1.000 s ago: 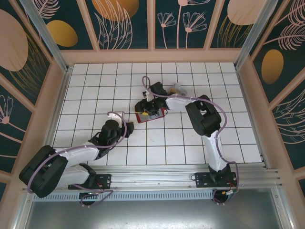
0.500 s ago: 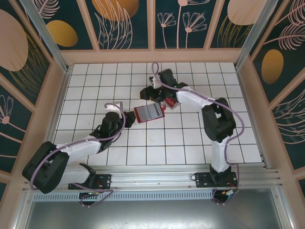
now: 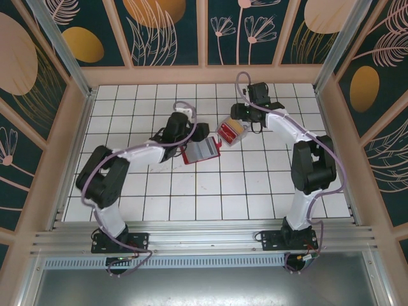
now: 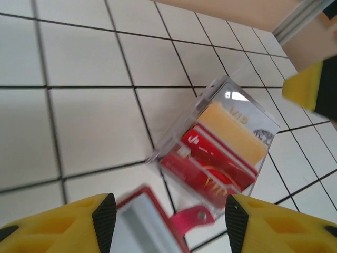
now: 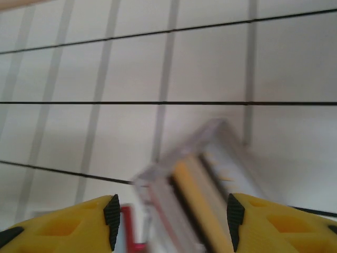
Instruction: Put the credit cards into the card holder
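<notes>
The card holder [image 3: 201, 151] is a red wallet lying open on the tiles with its paler inside up; its edge [image 4: 141, 220] and snap tab [image 4: 198, 217] show low in the left wrist view. The credit cards, one yellow [image 4: 232, 132] and red ones [image 4: 217, 167], stand inside a clear plastic box [image 3: 231, 132]. My left gripper [image 3: 193, 134] hovers open at the wallet's far left edge, nothing between its fingers [image 4: 104, 221]. My right gripper [image 3: 246, 116] is open just beyond the box [image 5: 202, 179], which holds the yellow card [image 5: 196, 203].
White tiled floor [image 3: 191, 197] is fenced by wooden walls [image 3: 204, 74] on three sides and a metal rail [image 3: 204, 239] at the near edge. A yellow finger of the right gripper [image 4: 310, 87] shows at the upper right of the left wrist view.
My left arm has swung from the near left up to the wallet's far left edge. My right gripper has pulled back to the far right, off the wallet, uncovering the card box.
</notes>
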